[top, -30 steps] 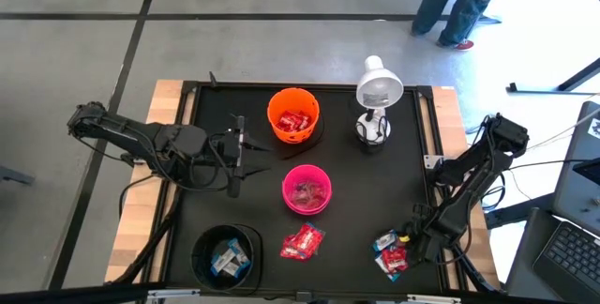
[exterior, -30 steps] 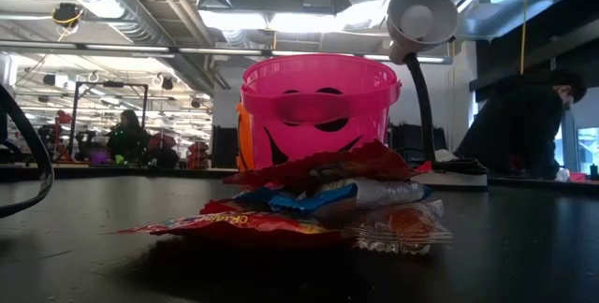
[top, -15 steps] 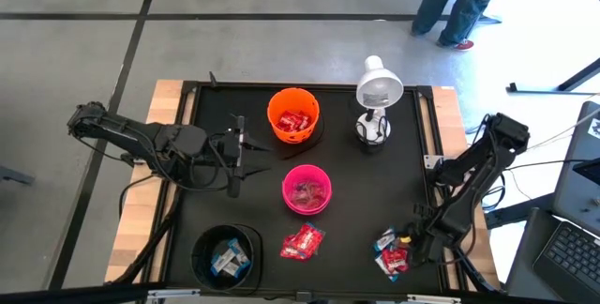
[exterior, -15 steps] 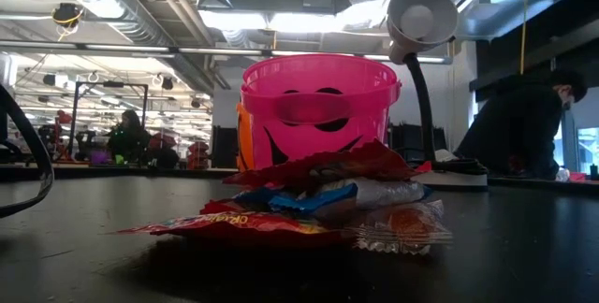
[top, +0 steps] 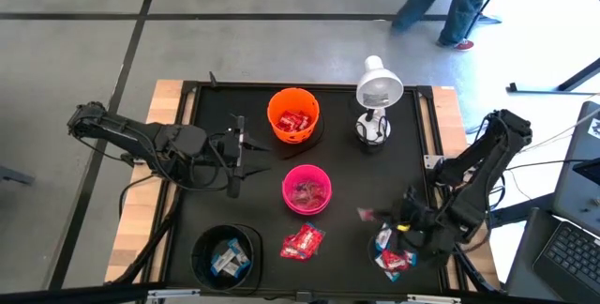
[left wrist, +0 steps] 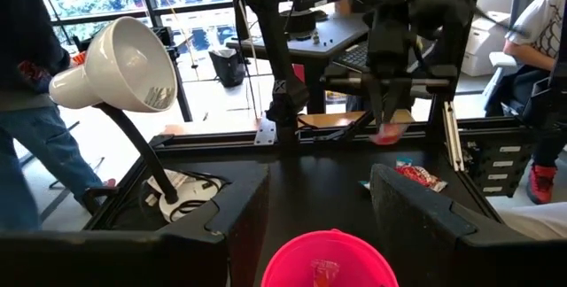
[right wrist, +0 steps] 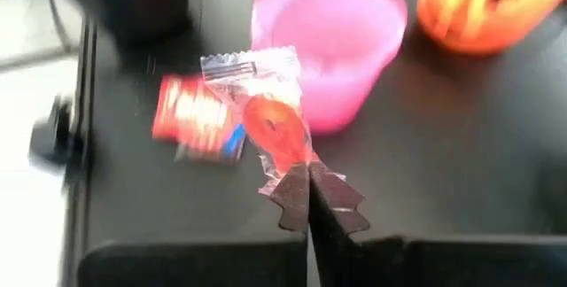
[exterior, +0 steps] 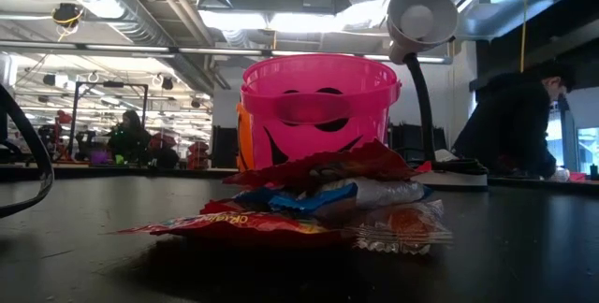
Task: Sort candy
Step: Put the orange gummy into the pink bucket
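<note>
My right gripper (top: 377, 216) hangs above the table's near right part, shut on one pinkish-orange candy in a clear wrapper (right wrist: 267, 120). Below it a small pile of candy (top: 390, 253) lies on the black mat. A second pile (top: 302, 241) lies in front of the pink bowl (top: 307, 190), which holds pinkish candy. The orange bowl (top: 293, 116) holds red candy and the black bowl (top: 225, 255) blue-and-white candy. My left gripper (top: 244, 154) waits open left of the pink bowl, above the table. My right gripper pinches the wrapper's twisted end (right wrist: 282, 177) between its two shut fingertips (right wrist: 330, 200). The fingers slant down toward the table's left side. The candy sticks out beyond the fingertips, lifted clear of the table, its other crimped end (right wrist: 241, 62) free.
A white desk lamp (top: 378, 88) stands at the far right of the mat, beside the orange bowl. People stand on the floor beyond the table's far edge (top: 450, 4). Bare mat lies between the pink bowl and the right-hand pile.
My right gripper has risen from the near right pile with one candy in its fingers. It has moved toward the table's left, toward the pink bowl, and has tipped from pointing steeply down to a slant. The candy is now clear of the mat.
</note>
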You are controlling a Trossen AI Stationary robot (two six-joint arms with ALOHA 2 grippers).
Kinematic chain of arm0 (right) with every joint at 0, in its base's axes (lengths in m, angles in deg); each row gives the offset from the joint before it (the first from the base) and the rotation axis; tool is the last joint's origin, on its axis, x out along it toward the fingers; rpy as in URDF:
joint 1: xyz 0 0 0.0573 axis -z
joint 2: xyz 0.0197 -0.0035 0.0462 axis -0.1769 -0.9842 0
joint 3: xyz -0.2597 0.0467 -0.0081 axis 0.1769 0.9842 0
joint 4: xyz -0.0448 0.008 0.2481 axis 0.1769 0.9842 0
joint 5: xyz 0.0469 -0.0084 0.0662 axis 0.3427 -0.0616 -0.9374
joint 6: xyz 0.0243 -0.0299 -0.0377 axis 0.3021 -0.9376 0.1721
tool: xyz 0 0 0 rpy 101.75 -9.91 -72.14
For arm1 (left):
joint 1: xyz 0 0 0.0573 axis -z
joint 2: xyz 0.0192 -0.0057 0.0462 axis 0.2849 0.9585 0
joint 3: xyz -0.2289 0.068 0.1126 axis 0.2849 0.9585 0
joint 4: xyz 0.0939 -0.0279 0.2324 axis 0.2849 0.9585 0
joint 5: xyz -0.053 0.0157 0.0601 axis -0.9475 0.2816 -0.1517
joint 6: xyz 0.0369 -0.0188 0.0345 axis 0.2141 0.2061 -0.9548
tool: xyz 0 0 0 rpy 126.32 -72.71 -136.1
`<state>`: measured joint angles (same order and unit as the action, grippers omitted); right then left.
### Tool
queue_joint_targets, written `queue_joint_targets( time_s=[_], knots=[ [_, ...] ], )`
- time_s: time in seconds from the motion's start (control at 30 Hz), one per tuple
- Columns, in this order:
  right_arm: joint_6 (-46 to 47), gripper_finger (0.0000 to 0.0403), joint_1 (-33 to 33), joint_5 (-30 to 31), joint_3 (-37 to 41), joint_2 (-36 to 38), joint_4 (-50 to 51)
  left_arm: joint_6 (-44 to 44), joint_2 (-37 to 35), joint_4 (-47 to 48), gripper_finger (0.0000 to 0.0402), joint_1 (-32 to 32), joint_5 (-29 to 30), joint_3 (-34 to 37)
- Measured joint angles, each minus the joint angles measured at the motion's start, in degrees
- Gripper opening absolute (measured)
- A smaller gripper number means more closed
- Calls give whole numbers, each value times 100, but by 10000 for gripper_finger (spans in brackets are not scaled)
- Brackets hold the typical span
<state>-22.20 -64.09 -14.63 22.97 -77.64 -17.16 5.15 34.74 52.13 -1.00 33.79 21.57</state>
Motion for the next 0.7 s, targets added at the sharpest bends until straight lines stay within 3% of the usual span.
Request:
queue_joint_targets(
  time_s=[0.07, 0.17, 0.37, 0.57, 0.7],
  knots=[
    [-714, 0, 331, 264, -8, -1, -504, 2, 0, -21, 186, 0, 0, 2],
    [-2034, 0, 936, 122, -8, -4, -1398, 2, 2, -43, 186, 1, 0, 0],
    [-4068, 0, 2140, -1329, -8, -6, -3029, 0, 2, -43, 186, 0, 0, -1],
    [-4544, 0, 3078, -2488, 254, -6, -3654, 34, 2, -39, 186, 2, -95, 0],
    [-4542, 0, 3418, -2892, 641, -6, -4150, 33, 2, -39, 186, 4, -144, 2]
  ],
)
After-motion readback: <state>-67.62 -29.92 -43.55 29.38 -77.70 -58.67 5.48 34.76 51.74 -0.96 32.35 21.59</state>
